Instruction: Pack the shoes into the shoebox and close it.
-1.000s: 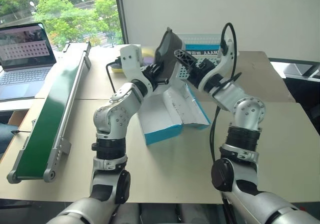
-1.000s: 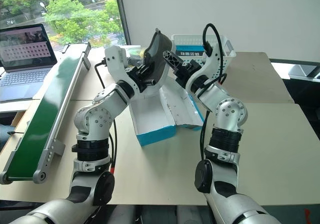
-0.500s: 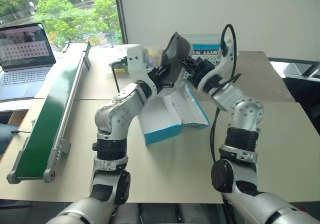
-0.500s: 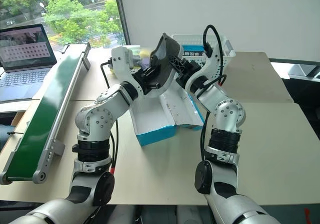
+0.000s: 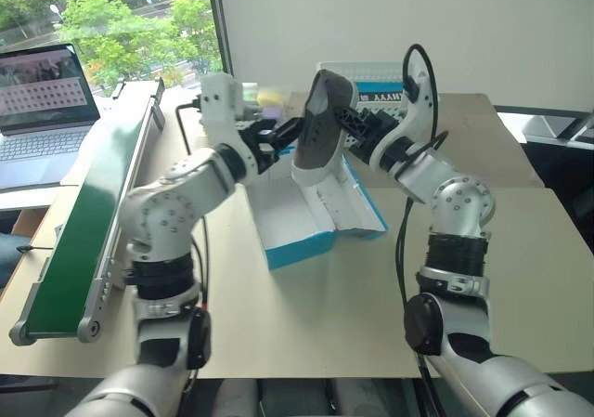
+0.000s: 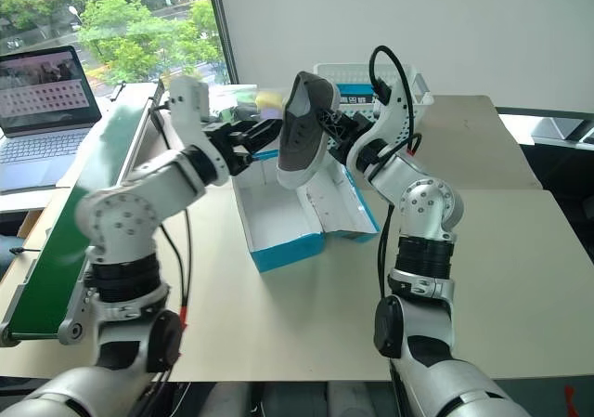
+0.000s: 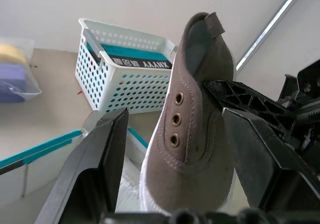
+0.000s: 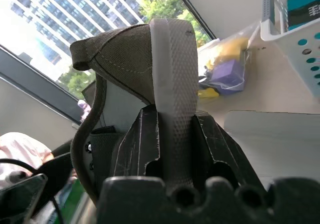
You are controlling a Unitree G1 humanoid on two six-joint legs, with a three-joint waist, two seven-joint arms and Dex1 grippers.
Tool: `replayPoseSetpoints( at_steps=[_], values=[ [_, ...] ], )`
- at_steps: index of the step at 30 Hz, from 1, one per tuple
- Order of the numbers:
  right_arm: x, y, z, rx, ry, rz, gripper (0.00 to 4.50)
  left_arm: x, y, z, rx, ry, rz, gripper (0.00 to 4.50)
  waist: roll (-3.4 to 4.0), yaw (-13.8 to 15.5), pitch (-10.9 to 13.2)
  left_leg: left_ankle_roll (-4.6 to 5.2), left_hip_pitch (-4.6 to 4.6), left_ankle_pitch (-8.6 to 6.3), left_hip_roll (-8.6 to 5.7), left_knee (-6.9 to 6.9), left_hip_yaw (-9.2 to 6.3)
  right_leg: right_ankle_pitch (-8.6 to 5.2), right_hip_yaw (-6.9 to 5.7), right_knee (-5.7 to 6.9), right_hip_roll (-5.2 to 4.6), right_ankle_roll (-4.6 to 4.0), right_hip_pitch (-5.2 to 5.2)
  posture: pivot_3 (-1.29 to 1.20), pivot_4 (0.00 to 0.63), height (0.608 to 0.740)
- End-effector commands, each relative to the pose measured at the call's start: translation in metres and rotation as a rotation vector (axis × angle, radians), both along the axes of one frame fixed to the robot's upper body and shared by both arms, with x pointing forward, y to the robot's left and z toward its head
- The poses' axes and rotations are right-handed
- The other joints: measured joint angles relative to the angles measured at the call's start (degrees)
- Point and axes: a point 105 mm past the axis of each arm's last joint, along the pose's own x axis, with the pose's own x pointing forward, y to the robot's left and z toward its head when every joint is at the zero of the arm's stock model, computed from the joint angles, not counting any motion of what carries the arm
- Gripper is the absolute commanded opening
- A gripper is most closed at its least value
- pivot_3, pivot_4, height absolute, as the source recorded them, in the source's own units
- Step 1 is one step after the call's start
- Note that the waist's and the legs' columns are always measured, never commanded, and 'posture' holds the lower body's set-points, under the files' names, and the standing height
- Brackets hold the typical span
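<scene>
One grey-brown shoe [image 5: 318, 131] hangs toe down over the open cyan-blue shoebox [image 5: 302, 236], whose white inside is bare. My right gripper [image 5: 346, 120] is shut on the shoe's heel end, and in the right wrist view its fingers [image 8: 134, 145] clamp the pale sole edge from both sides. My left gripper [image 5: 278, 138] stands open just left of the shoe, apart from it. In the left wrist view the shoe [image 7: 192, 134] stands beyond the spread fingers [image 7: 102, 164].
A white lattice basket [image 5: 373, 75] stands behind the shoe at the table's back. A clear bag [image 8: 225, 69] of yellow and purple items lies beside it. A green conveyor belt [image 5: 88, 208] runs along the left, with a laptop [image 5: 42, 110] beyond it.
The left gripper opened, let go of the shoe and drew back to the left. The right gripper closed on the shoe's heel, and the shoe tipped toe down over the box.
</scene>
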Motion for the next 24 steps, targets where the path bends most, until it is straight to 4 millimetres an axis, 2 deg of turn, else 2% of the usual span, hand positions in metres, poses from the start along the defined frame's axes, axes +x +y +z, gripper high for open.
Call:
replayPoseSetpoints(
  at_steps=[1,3,5,7,10,14,16,19,24],
  values=[
    [-0.013,0.032,0.056,-0.092,-0.1,0.1,0.33,-0.012,0.035,0.029,-0.152,-0.047,0.043,3.23,0.06,-0.33,0.04,0.0,-0.01,0.0,0.02,0.0,0.0,0.0,0.0,0.01,0.0,0.0,-0.02,0.0,0.15,0.74],
    [-0.022,0.052,0.059,-0.186,-0.075,0.201,0.33,-0.018,0.046,0.032,-0.18,-0.046,0.062,3.23,0.11,-0.51,0.08,0.0,-0.02,0.0,0.04,0.0,-0.01,0.0,0.0,0.03,0.01,0.0,-0.06,0.0,0.15,0.74],
    [-0.028,0.066,0.049,-0.269,-0.038,0.281,0.33,-0.022,0.047,0.031,-0.167,-0.039,0.069,3.23,0.09,-0.36,0.06,0.01,-0.02,0.0,0.06,-0.05,-0.05,0.0,-0.01,0.03,0.04,0.0,-0.07,0.0,0.15,0.74],
    [-0.031,0.075,0.033,-0.306,0.0,0.344,0.33,-0.023,0.043,0.026,-0.122,-0.032,0.071,3.23,0.03,-0.04,0.03,0.03,0.01,-0.02,0.07,-0.05,-0.1,0.0,-0.08,-0.01,0.04,0.0,0.06,0.0,0.15,0.74],
    [-0.03,0.087,-0.005,-0.386,0.09,0.392,0.33,-0.027,0.035,0.031,-0.139,-0.05,0.047,3.23,0.02,1.04,0.02,0.03,-0.03,-0.02,-0.02,-0.04,-0.08,0.0,-0.11,-0.02,-0.05,0.01,0.16,0.0,0.15,0.74],
    [-0.014,0.081,-0.035,-0.458,0.166,0.334,0.33,-0.036,0.026,0.047,-0.201,-0.102,0.016,3.23,0.0,1.61,0.04,0.02,-0.17,-0.01,-0.04,0.0,-0.09,0.01,-0.12,-0.03,-0.09,0.01,0.01,0.0,0.15,0.74],
    [-0.005,0.078,-0.042,-0.47,0.177,0.31,0.33,-0.04,0.023,0.051,-0.213,-0.116,0.009,3.23,0.0,1.5,0.04,0.01,-0.2,-0.01,-0.03,0.0,-0.09,0.01,-0.11,-0.02,-0.07,0.01,-0.04,0.0,0.15,0.74],
    [0.01,0.074,-0.053,-0.462,0.193,0.27,0.33,-0.041,0.032,0.064,-0.344,-0.132,0.048,3.23,0.0,1.3,0.04,0.01,-0.19,-0.01,-0.03,-0.01,-0.07,0.01,-0.09,-0.04,-0.08,0.01,-0.06,0.0,0.15,0.74],
    [0.03,0.061,-0.07,-0.616,0.162,0.196,0.33,-0.043,0.034,0.067,-0.348,-0.137,0.066,3.23,0.0,0.77,0.04,0.01,-0.14,-0.01,-0.02,-0.02,-0.02,0.01,-0.02,-0.13,-0.05,0.01,-0.06,0.0,0.15,0.74]
  ],
)
